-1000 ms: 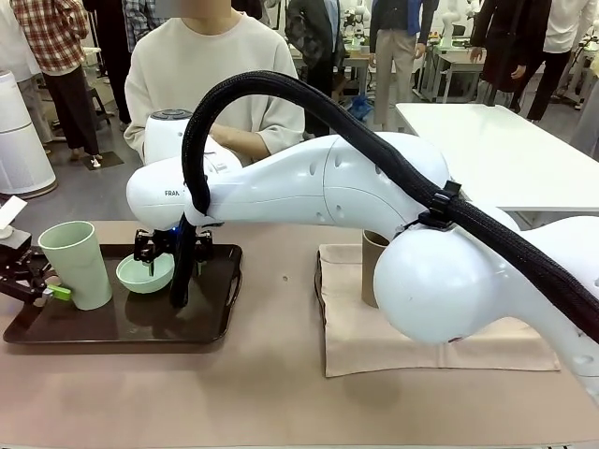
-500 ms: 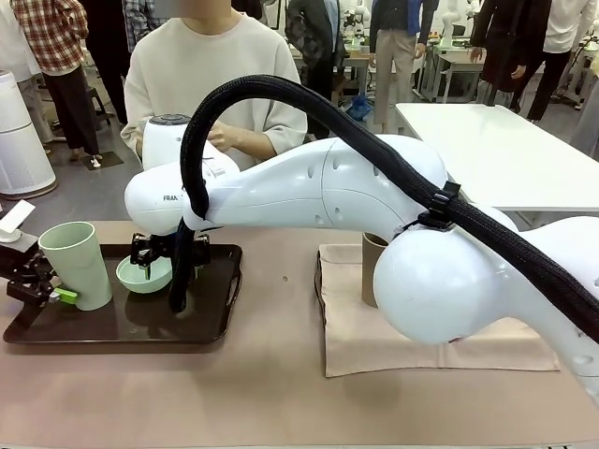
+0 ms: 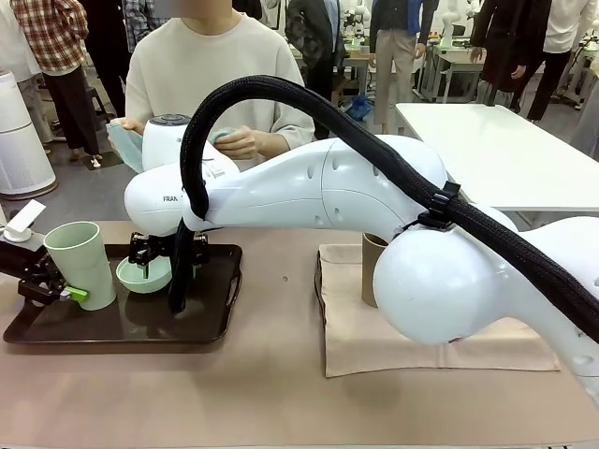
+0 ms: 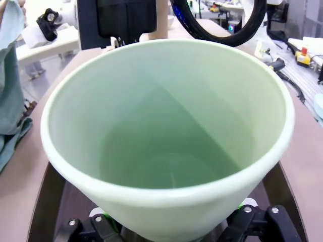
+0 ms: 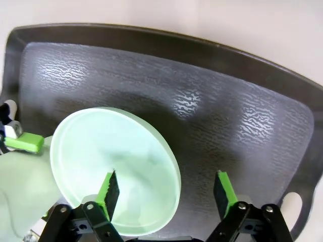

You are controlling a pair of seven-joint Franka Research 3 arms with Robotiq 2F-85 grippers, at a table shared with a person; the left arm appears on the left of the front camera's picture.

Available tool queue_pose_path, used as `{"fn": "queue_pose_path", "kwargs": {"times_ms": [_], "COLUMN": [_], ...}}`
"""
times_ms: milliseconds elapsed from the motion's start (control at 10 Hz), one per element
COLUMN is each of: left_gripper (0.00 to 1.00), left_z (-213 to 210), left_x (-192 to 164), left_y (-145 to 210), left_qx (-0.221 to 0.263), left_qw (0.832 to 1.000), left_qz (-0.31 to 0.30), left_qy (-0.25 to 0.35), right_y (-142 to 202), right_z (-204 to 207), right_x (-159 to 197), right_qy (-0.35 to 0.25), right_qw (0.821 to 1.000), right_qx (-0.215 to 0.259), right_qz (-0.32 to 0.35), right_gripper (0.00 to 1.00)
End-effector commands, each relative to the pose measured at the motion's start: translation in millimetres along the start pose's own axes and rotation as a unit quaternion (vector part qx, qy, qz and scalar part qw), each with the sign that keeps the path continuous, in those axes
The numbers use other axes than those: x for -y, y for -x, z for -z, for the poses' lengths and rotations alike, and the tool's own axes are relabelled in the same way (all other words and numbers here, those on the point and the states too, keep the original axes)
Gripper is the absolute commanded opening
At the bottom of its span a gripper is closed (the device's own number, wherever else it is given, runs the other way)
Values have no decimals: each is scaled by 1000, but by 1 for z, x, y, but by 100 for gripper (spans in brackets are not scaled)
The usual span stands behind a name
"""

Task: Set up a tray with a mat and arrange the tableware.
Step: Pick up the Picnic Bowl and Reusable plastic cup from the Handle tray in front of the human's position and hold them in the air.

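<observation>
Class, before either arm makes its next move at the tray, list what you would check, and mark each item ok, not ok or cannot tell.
1. Right gripper open, one finger inside the mint bowl and one outside: ok.
2. Left gripper hold on the pale green cup: cannot tell. Its fingers flank the base, but contact is hidden.
3. Pale green cup upright on the tray: ok.
4. Mat in the tray: not ok. It lies on the table beside the tray, under the tan-brown cup.
5. Person's hands away from the tray: ok.
</observation>
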State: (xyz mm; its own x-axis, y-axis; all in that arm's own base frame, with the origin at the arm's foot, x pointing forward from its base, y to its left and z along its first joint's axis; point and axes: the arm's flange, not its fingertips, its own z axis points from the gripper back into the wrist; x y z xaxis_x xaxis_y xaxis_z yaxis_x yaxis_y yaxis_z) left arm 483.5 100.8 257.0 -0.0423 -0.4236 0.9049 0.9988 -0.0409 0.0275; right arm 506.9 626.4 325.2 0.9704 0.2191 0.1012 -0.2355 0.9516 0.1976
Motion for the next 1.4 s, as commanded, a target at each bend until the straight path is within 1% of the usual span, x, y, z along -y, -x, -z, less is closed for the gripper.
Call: {"fn": "queue_pose_path", "kwargs": {"times_ms": [0,100,200,300,500,600,700,800,900,1000,1100,1200,1300], "left_gripper": [41,0,36,0,0,23,23,0,23,0,0,0,0], "left_z": [4,4,3,2,0,-4,-8,-11,-15,-17,-20,-21,-21], "left_x": [-2,-2,-2,-2,-2,-2,-2,-2,-1,-2,1,2,2], "left_y": [0,0,0,-1,-1,0,1,0,0,-1,-7,-8,-8], "left_qx": [13,13,13,13,10,11,9,9,7,6,-4,-6,-6], "left_qw": [1000,1000,1000,1000,1000,1000,1000,999,999,999,999,999,999], "left_qz": [22,22,22,22,23,21,19,19,18,19,23,20,20], "left_qy": [-6,-7,-7,-9,-15,-19,-22,-25,-28,-29,-29,-29,-29], "right_y": [2,2,2,2,4,5,6,10,15,19,21,21,22], "right_z": [3,3,2,1,0,-2,-5,-11,-21,-30,-40,-41,-44], "right_x": [5,4,4,4,5,8,12,17,22,26,36,38,40], "right_qy": [-12,-11,-9,-6,0,7,13,21,27,29,28,24,23], "right_qw": [1000,1000,1000,1000,999,999,999,999,998,998,998,999,999], "right_qx": [9,12,15,21,30,33,35,40,48,56,22,17,8], "right_qz": [-20,-22,-22,-19,-14,-8,0,9,17,23,42,40,45], "right_gripper": [41,0,38,0,0,0,0,0,0,0,0,2,2]}}
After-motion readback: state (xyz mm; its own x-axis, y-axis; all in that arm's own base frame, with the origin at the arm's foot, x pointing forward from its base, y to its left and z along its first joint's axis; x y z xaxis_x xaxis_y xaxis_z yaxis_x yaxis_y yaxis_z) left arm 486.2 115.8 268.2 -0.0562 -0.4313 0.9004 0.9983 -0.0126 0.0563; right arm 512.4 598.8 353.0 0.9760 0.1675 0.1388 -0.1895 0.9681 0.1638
